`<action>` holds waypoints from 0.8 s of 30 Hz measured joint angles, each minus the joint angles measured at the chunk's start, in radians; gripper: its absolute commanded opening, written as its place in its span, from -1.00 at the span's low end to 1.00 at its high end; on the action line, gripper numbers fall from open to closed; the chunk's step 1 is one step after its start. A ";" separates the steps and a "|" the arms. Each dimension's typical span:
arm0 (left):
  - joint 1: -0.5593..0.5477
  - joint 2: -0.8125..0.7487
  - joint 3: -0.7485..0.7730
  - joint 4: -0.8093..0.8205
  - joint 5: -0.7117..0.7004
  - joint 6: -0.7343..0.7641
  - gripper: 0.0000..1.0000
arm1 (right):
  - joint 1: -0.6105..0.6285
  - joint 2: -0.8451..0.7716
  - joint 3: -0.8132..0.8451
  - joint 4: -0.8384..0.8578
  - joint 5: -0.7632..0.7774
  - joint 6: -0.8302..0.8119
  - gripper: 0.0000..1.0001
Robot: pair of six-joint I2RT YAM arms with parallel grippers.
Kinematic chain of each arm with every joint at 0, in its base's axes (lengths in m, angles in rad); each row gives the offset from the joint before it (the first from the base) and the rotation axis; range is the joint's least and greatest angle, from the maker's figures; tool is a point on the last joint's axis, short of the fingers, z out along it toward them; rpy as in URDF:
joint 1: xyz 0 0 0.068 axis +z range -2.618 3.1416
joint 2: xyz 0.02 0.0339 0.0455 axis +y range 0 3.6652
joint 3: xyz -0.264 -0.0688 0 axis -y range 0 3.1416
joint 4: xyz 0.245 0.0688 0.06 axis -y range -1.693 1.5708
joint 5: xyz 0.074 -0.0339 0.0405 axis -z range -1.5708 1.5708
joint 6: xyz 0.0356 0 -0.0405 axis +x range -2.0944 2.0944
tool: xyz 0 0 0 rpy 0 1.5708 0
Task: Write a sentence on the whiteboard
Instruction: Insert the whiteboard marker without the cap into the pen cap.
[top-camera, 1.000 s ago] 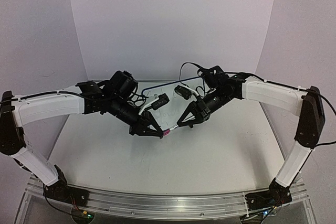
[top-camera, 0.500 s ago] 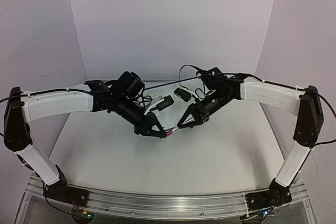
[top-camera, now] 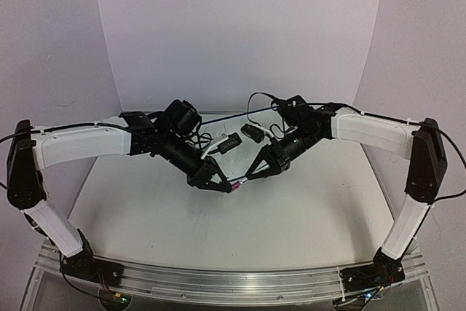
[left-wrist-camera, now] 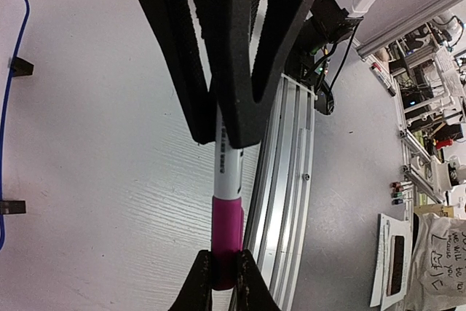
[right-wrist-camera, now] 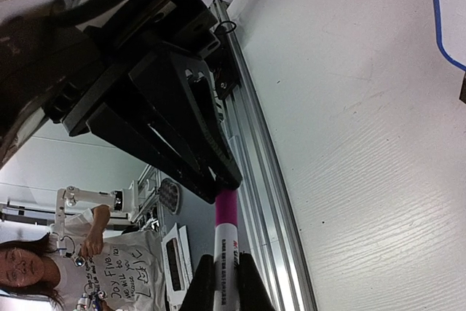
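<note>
A marker [top-camera: 237, 184] with a white barrel [left-wrist-camera: 227, 169] and a magenta cap [left-wrist-camera: 226, 229] is held between both grippers above the table's middle. My left gripper [left-wrist-camera: 226, 271] is shut on the cap; in the top view the left gripper [top-camera: 228, 187] comes from the left. My right gripper [right-wrist-camera: 222, 271] is shut on the barrel [right-wrist-camera: 224, 245], and in the top view the right gripper [top-camera: 250, 174] comes from the right. The whiteboard [top-camera: 218, 130] lies behind the arms, largely hidden; its blue frame [left-wrist-camera: 9, 100] shows at the edges of both wrist views, as in the right wrist view [right-wrist-camera: 441, 30]. The sentence is hidden.
An aluminium rail [top-camera: 233, 280] runs along the table's near edge, also in the left wrist view [left-wrist-camera: 284, 180]. The whiteboard's black feet [left-wrist-camera: 20, 67] stick out onto the white table [top-camera: 291, 216]. White backdrop walls close in the back and sides.
Both grippers, with the marker between them, have shifted slightly right and toward the near edge. The left arm's elbow has swung up and right.
</note>
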 measured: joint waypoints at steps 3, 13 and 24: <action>0.000 0.014 0.003 0.001 0.019 -0.019 -1.00 | 0.000 0.001 -0.003 -0.003 0.000 0.000 -1.00; 0.001 0.026 0.009 -0.010 -0.015 -0.008 -0.57 | 0.000 -0.003 -0.016 0.011 0.047 0.003 -1.00; 0.251 -0.220 0.001 0.062 -0.243 -0.023 0.42 | 0.030 -0.152 -0.131 0.124 0.468 0.068 -1.00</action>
